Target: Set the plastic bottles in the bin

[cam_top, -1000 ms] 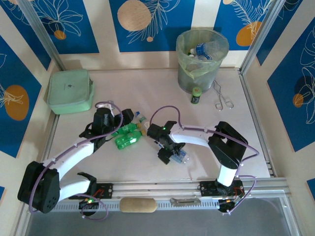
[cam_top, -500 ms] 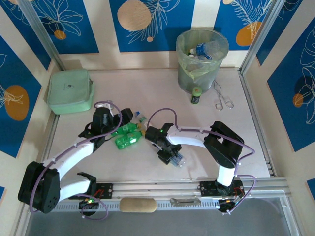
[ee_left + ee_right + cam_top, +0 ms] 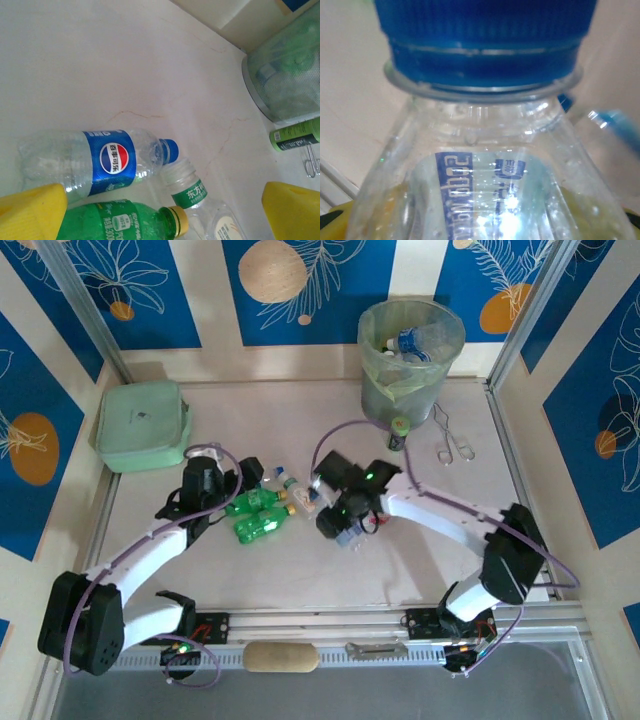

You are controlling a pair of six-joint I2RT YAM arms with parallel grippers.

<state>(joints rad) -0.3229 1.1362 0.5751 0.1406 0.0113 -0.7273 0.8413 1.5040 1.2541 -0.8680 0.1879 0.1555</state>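
Left jaws wide, right jaws clamped

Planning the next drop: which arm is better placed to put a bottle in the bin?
Right. The right gripper holds a blue-capped bottle and is nearer the bin; the left gripper hangs open over loose bottles.

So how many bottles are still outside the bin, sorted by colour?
Green bottles: 2
Clear bottle with blue label, lying loose: 1
Clear bottle with green label: 1
Blue-capped clear bottle in the right pincer: 1
Total: 5
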